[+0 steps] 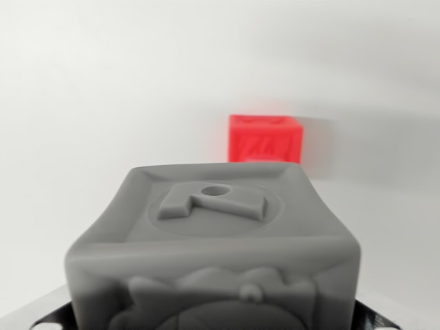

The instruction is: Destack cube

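1. So: fingers barely in frame. Only dark bits show at the bottom corners, one at the wrist view's left (51,317), one at its right (371,320).
2. Jaw state: can't tell. The fingertips are cut off by the frame edge and hidden behind the cube, so no read on whether they clamp it or just sit beside it.
3. Grey cube (213,254) fills the lower half of the view, right up against the camera, between the two dark bits.
4. Its top face has a raised rim, a shallow round recess and an embossed angular shape with a small hole in it. The front face carries rounded relief, cropped by the bottom edge.
5. Red cube (265,139) is beyond the grey one, slightly to the wrist view's right, well apart from it. It is out of focus; some relief on its faces, unreadable.
6. Red cube rests on a plain white surface (82,172), which blends into a white background with a faint shadow band behind it.
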Motion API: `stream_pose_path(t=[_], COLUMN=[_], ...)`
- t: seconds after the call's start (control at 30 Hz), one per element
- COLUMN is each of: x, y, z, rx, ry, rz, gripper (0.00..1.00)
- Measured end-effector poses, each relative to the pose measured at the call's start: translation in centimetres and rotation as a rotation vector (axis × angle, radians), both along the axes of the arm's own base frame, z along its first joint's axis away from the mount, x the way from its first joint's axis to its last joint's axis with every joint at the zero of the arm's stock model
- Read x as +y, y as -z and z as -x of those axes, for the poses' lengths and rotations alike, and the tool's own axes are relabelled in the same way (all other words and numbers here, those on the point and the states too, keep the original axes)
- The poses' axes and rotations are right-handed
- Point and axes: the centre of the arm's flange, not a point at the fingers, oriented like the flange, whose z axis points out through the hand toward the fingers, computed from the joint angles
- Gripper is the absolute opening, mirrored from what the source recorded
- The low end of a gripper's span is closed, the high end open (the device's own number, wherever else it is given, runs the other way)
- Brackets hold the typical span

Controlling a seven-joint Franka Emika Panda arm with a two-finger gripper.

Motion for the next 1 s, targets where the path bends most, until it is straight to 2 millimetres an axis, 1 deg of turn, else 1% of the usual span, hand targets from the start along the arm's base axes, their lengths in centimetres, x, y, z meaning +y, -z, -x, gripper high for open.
stream_pose_path(t=[1.0], x=[5.3], y=[1.5], z=[-1.0], rx=[0.0], ry=[-0.011], rz=[0.001], gripper=[0.0])
